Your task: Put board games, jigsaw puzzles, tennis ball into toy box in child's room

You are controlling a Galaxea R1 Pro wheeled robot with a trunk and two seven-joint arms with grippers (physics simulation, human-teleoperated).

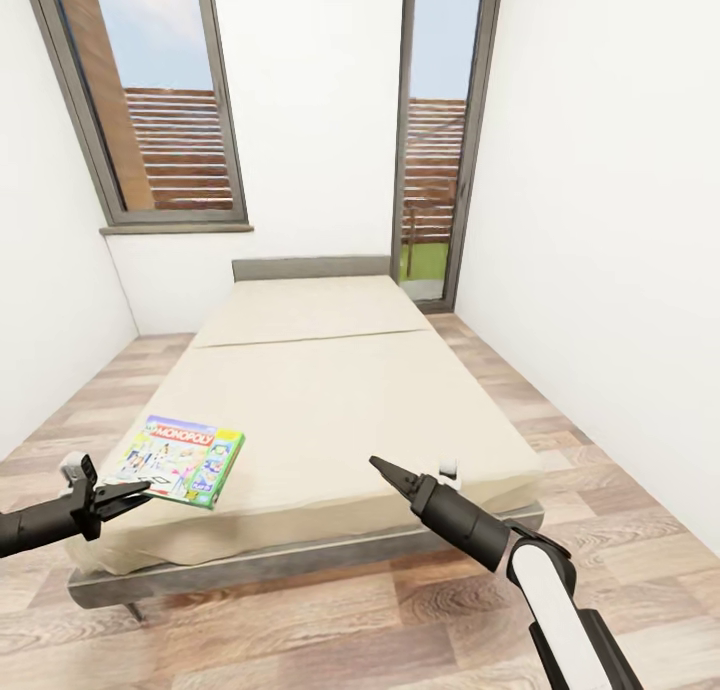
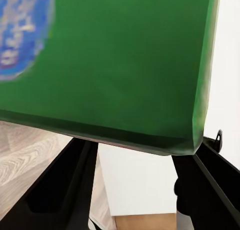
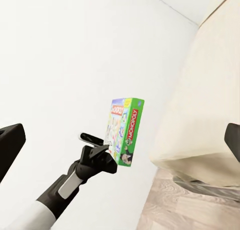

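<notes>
- My left claw (image 1: pixel 135 490) grips the near edge of the flat green-and-white Monopoly board game box (image 1: pixel 182 459) — from the head camera it sits at about 8 o'clock, over the near left corner of the bed.
- From my left wrist, the box's plain green underside (image 2: pixel 115 65) takes up most of the picture, with a blurred blue patch at one side that I cannot read; my two dark fingers (image 2: pixel 60 185) stand either side of its lower edge.
- From my right wrist, the same box (image 3: pixel 124 130) looks lifted clear of the mattress, its red logo showing along the spine, my left claw (image 3: pixel 102 152) clamped on it.
- My right claw (image 1: pixel 385 467) hovers at about 5 o'clock above the low bed with the beige mattress and grey frame (image 1: pixel 330 390), its fingers spread wide open and holding nothing; in its own wrist picture the fingers are cut off at the edges.
- The wood-plank floor (image 1: pixel 620 490) and white walls surround the bed; its far left leg is hidden.
</notes>
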